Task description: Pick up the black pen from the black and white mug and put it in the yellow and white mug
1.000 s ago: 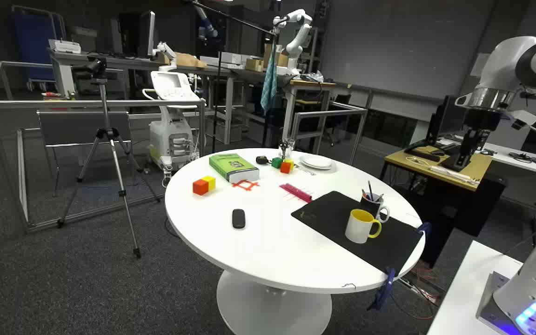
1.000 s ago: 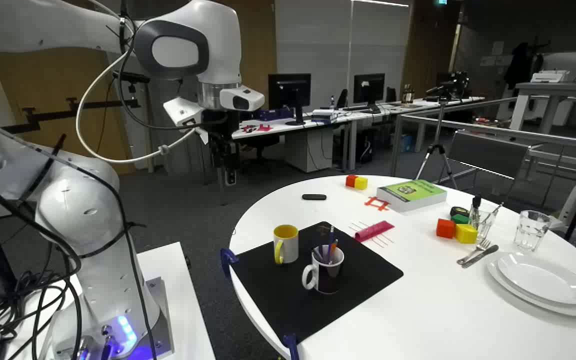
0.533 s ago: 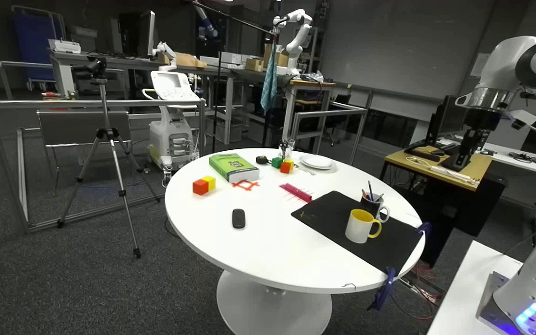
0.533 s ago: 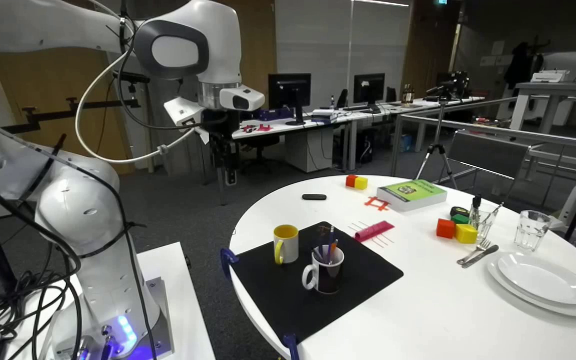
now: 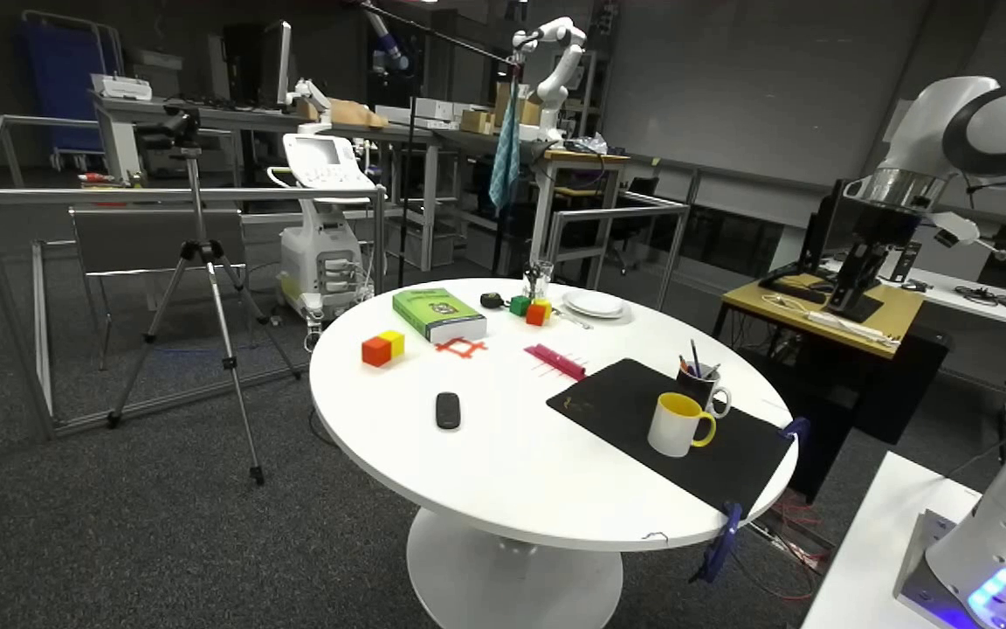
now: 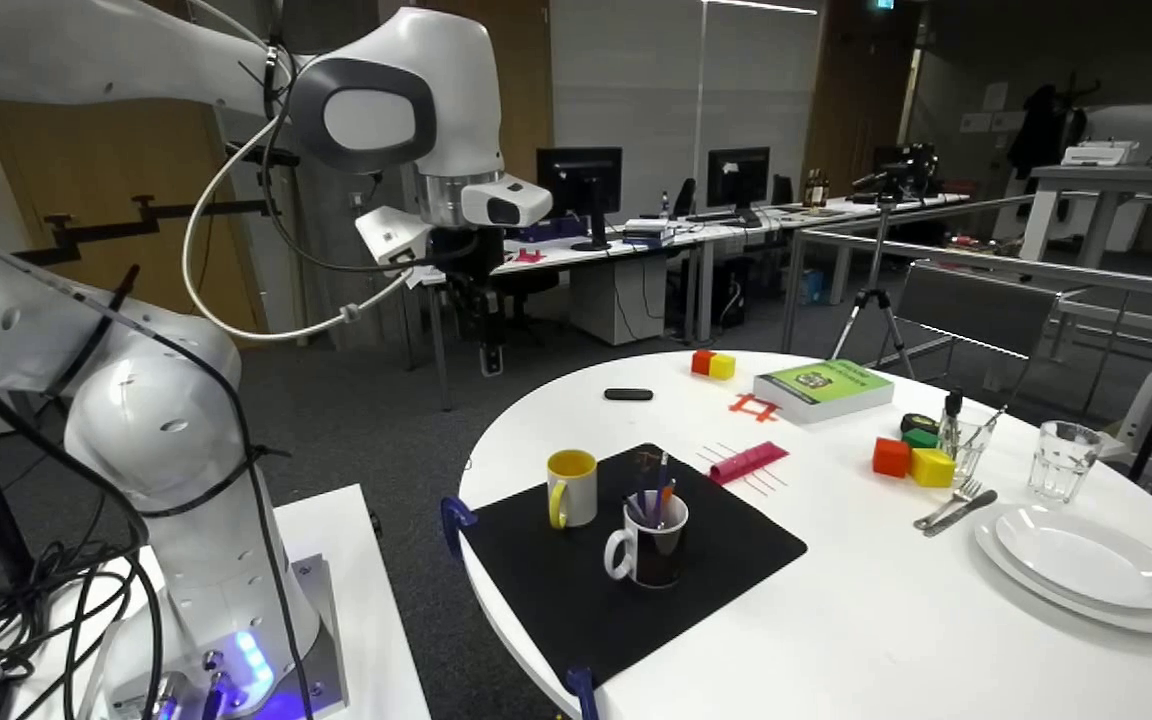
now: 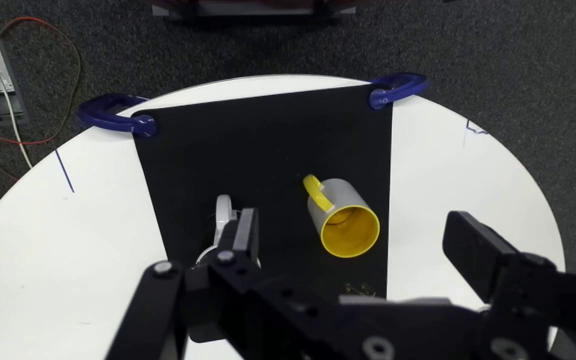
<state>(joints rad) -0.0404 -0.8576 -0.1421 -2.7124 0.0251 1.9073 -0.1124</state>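
Observation:
The yellow and white mug, white outside with yellow inside and handle, stands upright on the black mat in both exterior views (image 5: 671, 430) (image 6: 577, 497) and the wrist view (image 7: 337, 194). Beside it stands the black and white mug (image 5: 697, 384) (image 6: 658, 556), dark with a white handle. It holds several pens (image 6: 663, 475) (image 5: 694, 356); which one is the black pen is unclear. In the wrist view a finger covers most of the dark mug, leaving its white handle (image 7: 223, 212). My gripper (image 7: 355, 232) is open and empty, high above and off the table edge in both exterior views (image 6: 491, 358) (image 5: 852, 301).
The black mat (image 6: 556, 590) is held by blue clamps (image 6: 454, 520) (image 5: 721, 542) at the table edge. A pink object (image 6: 748, 462), dark case (image 6: 628, 394), green book (image 6: 821, 388), blocks (image 6: 891, 456), glasses (image 6: 1064, 460) and plates (image 6: 1086, 560) lie farther across the white table (image 6: 836, 640).
In the last half second my arm has moved a little toward the table and the mugs. Both mugs and the pens have not moved.

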